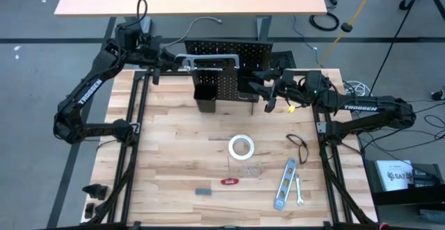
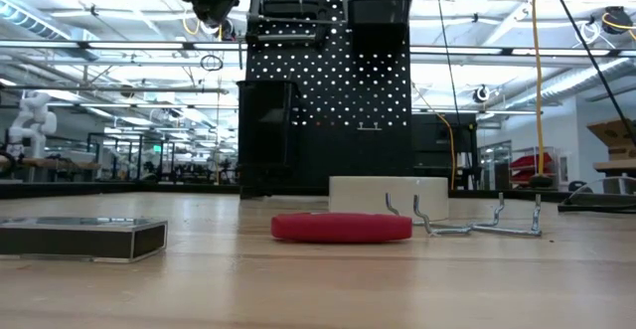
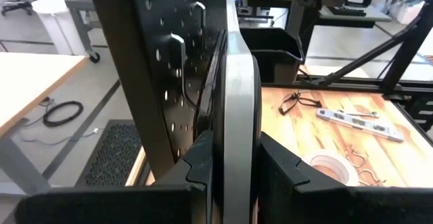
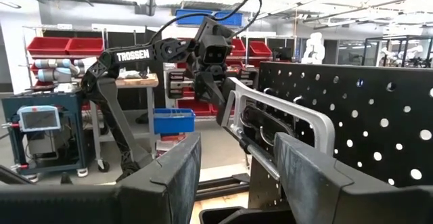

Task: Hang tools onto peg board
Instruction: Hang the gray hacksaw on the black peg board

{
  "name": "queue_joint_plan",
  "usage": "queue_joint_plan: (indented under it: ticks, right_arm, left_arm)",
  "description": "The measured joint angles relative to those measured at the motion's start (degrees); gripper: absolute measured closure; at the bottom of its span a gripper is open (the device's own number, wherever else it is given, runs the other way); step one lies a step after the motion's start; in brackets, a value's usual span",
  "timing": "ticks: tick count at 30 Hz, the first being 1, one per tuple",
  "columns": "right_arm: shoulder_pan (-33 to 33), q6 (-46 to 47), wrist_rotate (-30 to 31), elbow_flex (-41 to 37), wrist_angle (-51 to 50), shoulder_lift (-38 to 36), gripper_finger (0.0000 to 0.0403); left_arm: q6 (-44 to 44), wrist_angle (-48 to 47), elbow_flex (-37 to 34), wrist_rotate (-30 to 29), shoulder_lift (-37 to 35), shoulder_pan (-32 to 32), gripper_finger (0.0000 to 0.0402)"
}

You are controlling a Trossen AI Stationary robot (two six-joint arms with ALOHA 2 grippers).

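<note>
Behind the counter's (image 1: 174,153) far edge, the left tool (image 1: 179,63), closed on the grey hacksaw, should lower it squarely onto the peg board (image 1: 229,49) hooks, while the right tool (image 1: 268,94) waits open.

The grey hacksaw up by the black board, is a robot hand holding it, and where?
Yes. The left end effector grips the grey hacksaw by its handle, against the peg board. The right end effector holds nothing.

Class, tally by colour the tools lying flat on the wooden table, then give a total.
White: 1, the tape roll
Silver: 2, the level and the wrench
Red: 1, the red-handled tool
Black: 2, the eyeglasses and the small block
Total: 6
</note>
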Motion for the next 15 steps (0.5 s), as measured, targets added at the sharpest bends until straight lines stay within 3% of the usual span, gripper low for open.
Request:
queue_joint_plan:
  ticks: [15]
  right_arm:
    - [0.01, 0.28, 0.01, 0.00, 0.57, 0.00, 0.0220]
  left_arm:
    - [1.49, -4.52, 0.04, -3.08, -0.36, -0.04, 0.0332]
